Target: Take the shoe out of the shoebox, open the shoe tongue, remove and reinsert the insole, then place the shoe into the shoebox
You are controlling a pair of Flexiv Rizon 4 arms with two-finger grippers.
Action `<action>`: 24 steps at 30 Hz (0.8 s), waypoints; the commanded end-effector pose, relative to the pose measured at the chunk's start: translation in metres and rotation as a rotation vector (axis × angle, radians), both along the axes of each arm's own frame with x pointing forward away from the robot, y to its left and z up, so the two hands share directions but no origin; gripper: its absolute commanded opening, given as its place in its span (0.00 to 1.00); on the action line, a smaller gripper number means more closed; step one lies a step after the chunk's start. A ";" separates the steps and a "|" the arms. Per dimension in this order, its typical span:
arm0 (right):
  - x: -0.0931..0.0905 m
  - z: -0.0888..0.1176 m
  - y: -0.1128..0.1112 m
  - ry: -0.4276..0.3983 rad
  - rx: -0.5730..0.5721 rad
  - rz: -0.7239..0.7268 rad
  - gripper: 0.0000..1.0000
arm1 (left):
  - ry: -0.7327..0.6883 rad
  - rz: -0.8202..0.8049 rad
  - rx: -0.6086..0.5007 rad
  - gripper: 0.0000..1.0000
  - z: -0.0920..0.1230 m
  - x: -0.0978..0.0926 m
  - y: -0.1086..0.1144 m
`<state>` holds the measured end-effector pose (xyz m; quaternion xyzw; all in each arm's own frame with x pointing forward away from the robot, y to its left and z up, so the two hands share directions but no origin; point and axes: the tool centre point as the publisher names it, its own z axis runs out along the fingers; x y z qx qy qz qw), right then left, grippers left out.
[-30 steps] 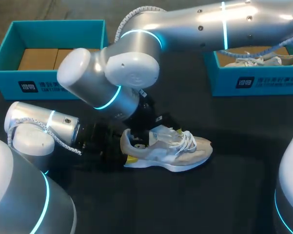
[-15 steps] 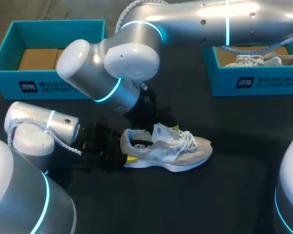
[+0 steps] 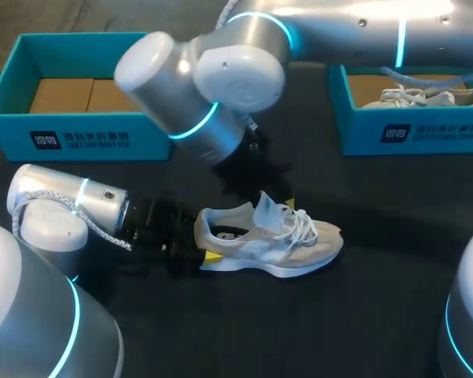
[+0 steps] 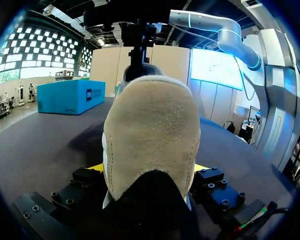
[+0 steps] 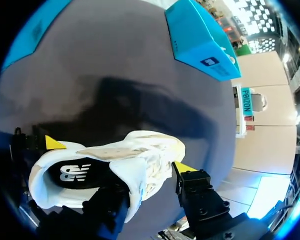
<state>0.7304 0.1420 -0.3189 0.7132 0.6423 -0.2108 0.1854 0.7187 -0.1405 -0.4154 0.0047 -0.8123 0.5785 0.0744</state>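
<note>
On the dark table (image 3: 378,315), a teal shoebox (image 3: 79,142) at upper left holds only a cardboard insert (image 3: 63,94), and a second shoebox (image 3: 413,130) at upper right holds a pale sneaker (image 3: 425,96). The shoe (image 3: 267,244) stands at centre, outside both. The left claw (image 4: 149,170) clamps its heel (image 4: 150,135), likely to steady it. The right claw (image 5: 150,182), at the tongue (image 3: 265,207), is still closing.

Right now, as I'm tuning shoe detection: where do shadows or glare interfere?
Head view: glare on the right arm, whose shadow darkens the table behind the shoe. Right wrist view: a broad shadow beyond the shoe. Left wrist view: the heel is evenly lit.
</note>
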 end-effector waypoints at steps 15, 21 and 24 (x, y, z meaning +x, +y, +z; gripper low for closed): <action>-0.013 0.007 -0.015 -0.057 0.206 -0.148 0.22 | 0.000 0.000 -0.001 0.00 -0.004 0.001 -0.001; -0.014 0.007 -0.014 -0.058 0.215 -0.150 0.09 | 0.000 0.000 -0.001 0.00 -0.004 0.001 -0.001; -0.014 0.004 -0.016 -0.047 0.255 -0.158 0.03 | 0.000 0.000 -0.001 0.00 -0.004 0.001 -0.001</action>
